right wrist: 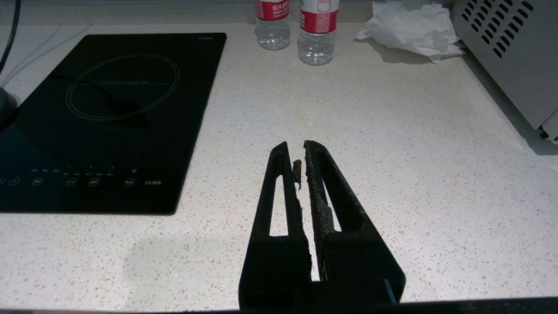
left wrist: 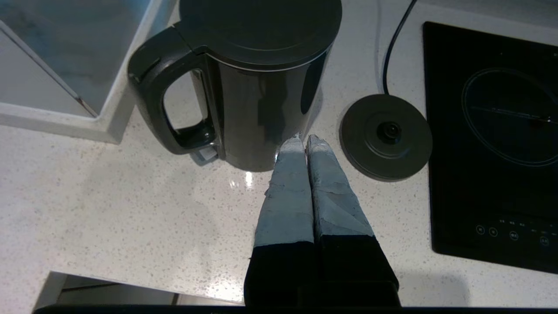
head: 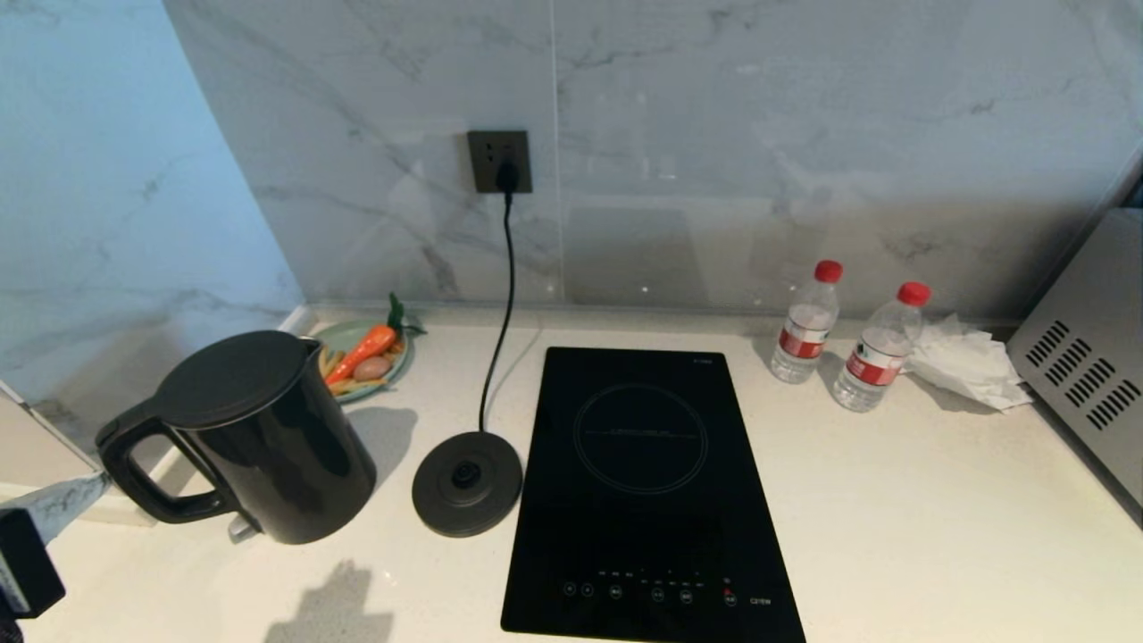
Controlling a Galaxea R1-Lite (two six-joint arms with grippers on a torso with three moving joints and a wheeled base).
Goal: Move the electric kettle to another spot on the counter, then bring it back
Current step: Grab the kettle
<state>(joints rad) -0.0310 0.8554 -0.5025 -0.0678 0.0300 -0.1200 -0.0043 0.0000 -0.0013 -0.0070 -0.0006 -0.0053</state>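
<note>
Left pincer (left wrist: 305, 140) closed and empty; right pincer (right wrist: 301, 150) likewise.

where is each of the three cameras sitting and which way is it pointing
Head view: high on the robot, looking forward and down at the counter and marble wall; left end effector at the lower left edge.
Left wrist view: behind the shut left end effector, facing the electric kettle and its base disc.
Right wrist view: behind the shut right end effector, facing bare counter and two bottles.
All three share the induction hob.

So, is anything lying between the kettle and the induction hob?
Yes: the round black base with its cord lies on the counter between kettle and hob, per the head view.
</note>
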